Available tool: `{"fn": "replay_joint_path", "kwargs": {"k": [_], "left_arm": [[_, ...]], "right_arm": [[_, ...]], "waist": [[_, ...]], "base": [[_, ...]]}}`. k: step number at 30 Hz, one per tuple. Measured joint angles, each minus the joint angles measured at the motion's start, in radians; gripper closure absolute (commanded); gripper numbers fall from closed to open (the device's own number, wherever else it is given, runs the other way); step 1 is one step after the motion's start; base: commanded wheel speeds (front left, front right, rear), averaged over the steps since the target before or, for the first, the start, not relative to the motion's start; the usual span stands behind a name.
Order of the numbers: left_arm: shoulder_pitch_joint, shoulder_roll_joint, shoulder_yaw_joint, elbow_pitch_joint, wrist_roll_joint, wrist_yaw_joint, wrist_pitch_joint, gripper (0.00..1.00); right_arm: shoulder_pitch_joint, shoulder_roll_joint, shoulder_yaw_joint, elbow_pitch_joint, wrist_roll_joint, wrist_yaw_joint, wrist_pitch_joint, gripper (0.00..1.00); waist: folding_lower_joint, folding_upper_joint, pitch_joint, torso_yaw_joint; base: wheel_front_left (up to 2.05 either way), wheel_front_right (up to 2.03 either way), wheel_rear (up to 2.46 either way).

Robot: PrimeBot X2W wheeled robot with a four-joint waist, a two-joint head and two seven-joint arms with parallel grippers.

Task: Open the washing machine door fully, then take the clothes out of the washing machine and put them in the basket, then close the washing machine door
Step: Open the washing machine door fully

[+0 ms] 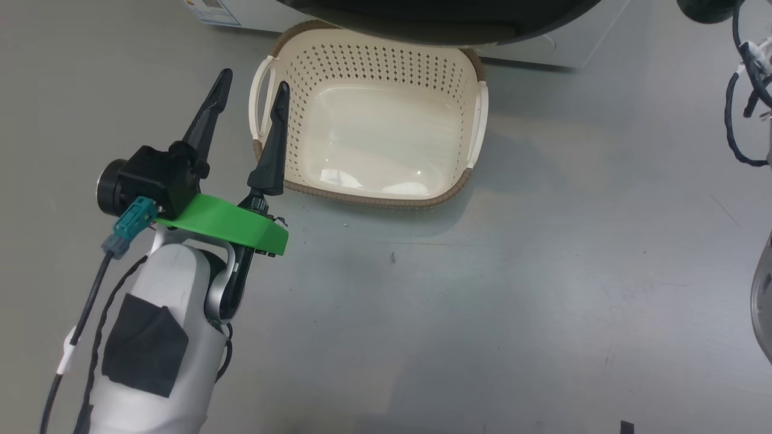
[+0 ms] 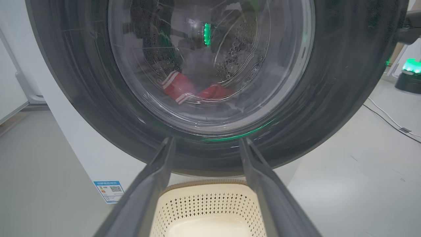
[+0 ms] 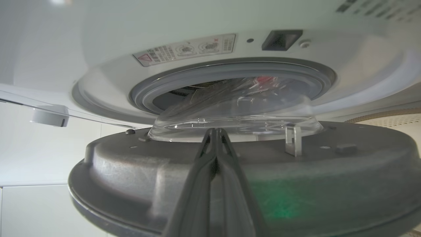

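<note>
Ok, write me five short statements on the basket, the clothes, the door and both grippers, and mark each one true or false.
1. The basket is empty. True.
2. The left gripper is shut. False: its fingers stand apart, open.
3. The clothes lie inside the washing machine, seen through the washing machine door. True.
4. The right gripper is wide open. False: its fingers are pressed together.
5. The washing machine door is latched shut. False: it stands ajar, with a gap in the right wrist view.

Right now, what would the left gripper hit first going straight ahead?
The left gripper would probably meet the washing machine door first, on its black rim below the glass; the basket lies under that line.
</note>
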Motion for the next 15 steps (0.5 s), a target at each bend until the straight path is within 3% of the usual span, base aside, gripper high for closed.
{"fn": "replay_joint_path", "kwargs": {"k": [15], "left_arm": [[0.043,0.0,0.004,0.036,0.018,-0.003,0.0,0.0]], "right_arm": [[0.138,0.042,0.034,-0.004,0.051,0.026,0.128,1.0]], "waist": [[0.0,0.0,-0.079,-0.007]], "base": [[0.0,0.0,0.0]]}}
